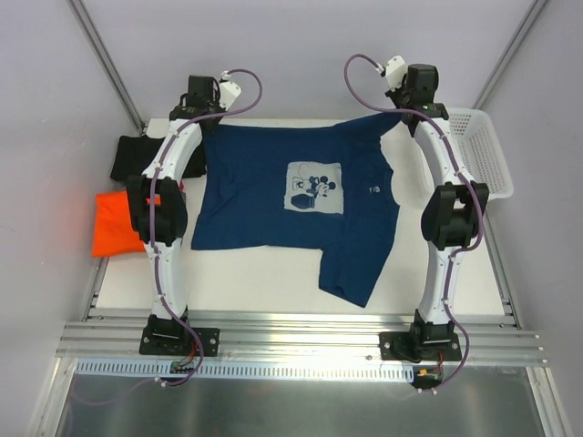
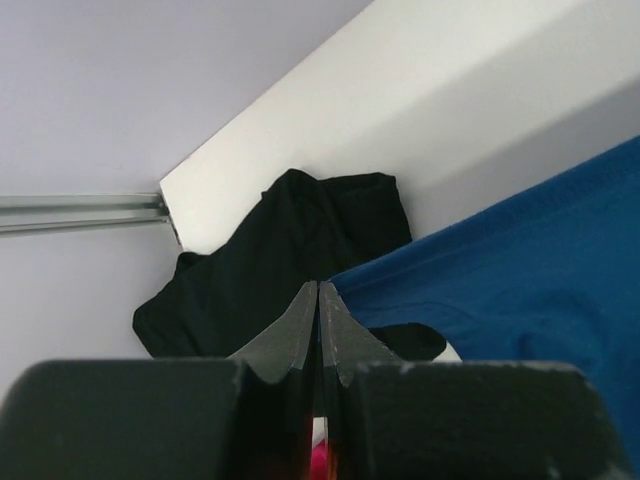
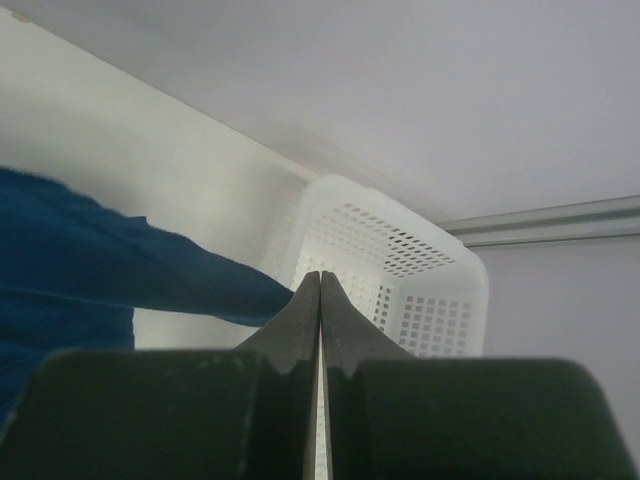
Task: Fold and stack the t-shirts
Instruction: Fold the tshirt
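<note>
The navy blue t-shirt (image 1: pixel 273 205) with a white print (image 1: pixel 315 189) is spread over the table, its far edge held up by both grippers, one lower corner hanging toward the near edge. The black shirt (image 1: pixel 135 155) lies crumpled at the far left. The orange shirt (image 1: pixel 114 223) lies in front of it. My left gripper (image 1: pixel 199 114) is shut at the navy shirt's far left corner; in the left wrist view its tips (image 2: pixel 318 287) sit where the navy cloth (image 2: pixel 520 270) meets the black shirt (image 2: pixel 270 260). My right gripper (image 1: pixel 414 111) is shut, its tips (image 3: pixel 320 277) pinching the navy cloth (image 3: pixel 150 270). The navy cloth is held between both pairs of jaws.
A white lattice basket (image 1: pixel 487 155) stands at the table's far right edge, just to the right of the right gripper (image 3: pixel 400 270). The white table (image 1: pixel 255 273) shows in front of the shirt. Aluminium rails run along the near edge (image 1: pixel 301 341). Grey walls close in behind.
</note>
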Robot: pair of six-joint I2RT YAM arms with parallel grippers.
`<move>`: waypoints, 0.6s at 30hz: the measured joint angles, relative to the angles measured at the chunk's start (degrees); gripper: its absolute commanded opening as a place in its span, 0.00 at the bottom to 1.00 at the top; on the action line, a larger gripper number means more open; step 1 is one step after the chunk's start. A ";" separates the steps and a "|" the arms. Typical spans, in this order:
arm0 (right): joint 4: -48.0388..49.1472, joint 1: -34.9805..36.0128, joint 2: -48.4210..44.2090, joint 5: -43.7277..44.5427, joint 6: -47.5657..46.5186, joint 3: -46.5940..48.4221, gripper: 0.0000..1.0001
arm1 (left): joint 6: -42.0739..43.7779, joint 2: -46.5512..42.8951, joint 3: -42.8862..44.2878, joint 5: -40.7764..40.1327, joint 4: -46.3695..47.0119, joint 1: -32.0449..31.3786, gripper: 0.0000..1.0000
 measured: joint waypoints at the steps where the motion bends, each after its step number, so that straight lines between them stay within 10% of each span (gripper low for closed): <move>1: -0.11 0.20 0.09 0.00 0.15 -0.15 0.00 | 0.13 0.04 -0.35 -0.07 0.07 -0.02 0.00; 18: -8.41 2.69 -12.61 -1.18 2.27 -19.63 0.00 | 1.22 -5.55 -15.26 -0.09 0.57 0.02 0.00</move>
